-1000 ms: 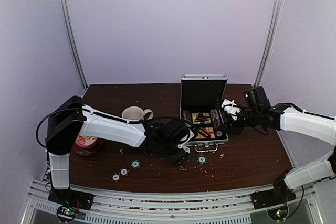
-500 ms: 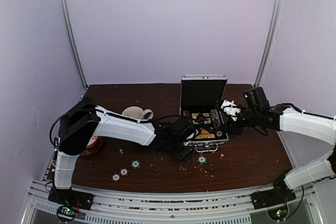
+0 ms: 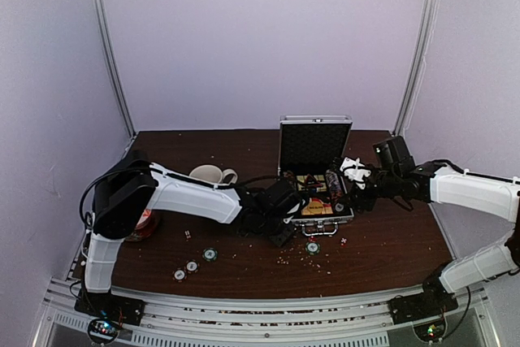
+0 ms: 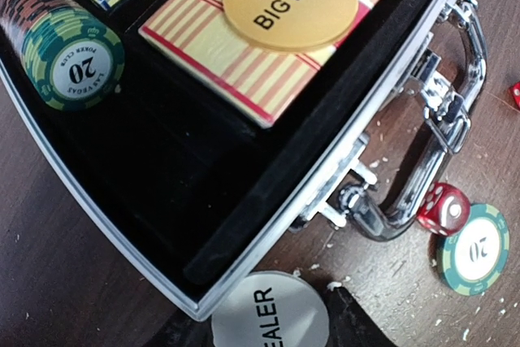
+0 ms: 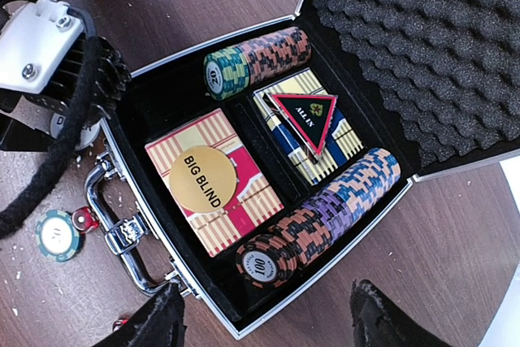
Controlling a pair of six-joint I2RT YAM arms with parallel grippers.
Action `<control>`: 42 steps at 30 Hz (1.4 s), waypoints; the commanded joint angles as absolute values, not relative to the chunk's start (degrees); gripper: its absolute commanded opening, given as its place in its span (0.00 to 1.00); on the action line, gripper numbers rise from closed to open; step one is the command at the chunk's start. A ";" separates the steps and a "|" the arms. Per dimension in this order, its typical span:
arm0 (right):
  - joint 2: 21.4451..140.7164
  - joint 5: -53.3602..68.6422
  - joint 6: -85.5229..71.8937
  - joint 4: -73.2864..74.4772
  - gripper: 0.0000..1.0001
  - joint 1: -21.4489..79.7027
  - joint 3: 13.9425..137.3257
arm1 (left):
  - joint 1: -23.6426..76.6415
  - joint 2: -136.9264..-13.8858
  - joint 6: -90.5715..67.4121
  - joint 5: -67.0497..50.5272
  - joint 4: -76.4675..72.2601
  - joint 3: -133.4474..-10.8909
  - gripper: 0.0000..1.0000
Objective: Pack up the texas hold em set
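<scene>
Sitting open just right of the worktop's (image 3: 390, 253) middle, the silver case (image 4: 162, 193) has its lid upright and holds two rows of chips (image 5: 325, 217), card boxes (image 5: 244, 210) and a yellow disc (image 5: 203, 180). The left gripper (image 4: 266, 329) hangs at the case's near left corner, outside the rim, with the white dealer button (image 4: 270, 306) between its fingers; whether they pinch it cannot be told. The right gripper (image 5: 272, 324) hovers at the case's right edge, jaws spread wide and empty. A red die (image 4: 443, 207) and a green chip (image 4: 475, 249) lie side by side near the handle (image 4: 443, 111).
</scene>
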State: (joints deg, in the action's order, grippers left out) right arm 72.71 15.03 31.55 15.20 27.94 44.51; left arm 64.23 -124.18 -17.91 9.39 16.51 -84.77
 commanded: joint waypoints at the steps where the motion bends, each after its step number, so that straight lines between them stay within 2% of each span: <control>1: 73.06 13.73 31.99 15.38 0.71 28.43 44.05 | 64.20 -123.66 -19.27 7.58 18.60 -82.53 0.46; 10: 73.69 13.45 32.26 15.56 0.71 28.80 44.21 | 66.62 -119.83 -21.21 6.93 21.00 -78.29 0.46; 16: 74.30 13.40 32.18 15.69 0.71 29.24 44.36 | 67.41 -119.20 -21.73 6.05 21.00 -79.95 0.47; 21: 75.81 14.37 30.48 15.80 0.72 29.35 45.26 | 67.05 -114.36 -17.94 12.81 27.05 -85.18 0.60; 25: 78.33 18.21 29.78 21.81 0.74 29.59 51.47 | 65.83 -108.88 -13.38 14.59 30.96 -87.98 0.71; 30: 82.72 20.36 31.49 31.47 0.75 31.99 61.20 | 64.68 -101.57 -9.59 20.78 34.01 -89.93 0.75; 36: 90.05 19.04 36.65 39.41 0.76 40.46 70.12 | 59.11 -92.38 -5.86 22.60 22.46 -87.85 0.79; 42: 101.79 13.69 41.14 45.06 0.70 50.50 79.50 | 51.77 -85.76 -4.94 18.75 9.75 -81.20 0.80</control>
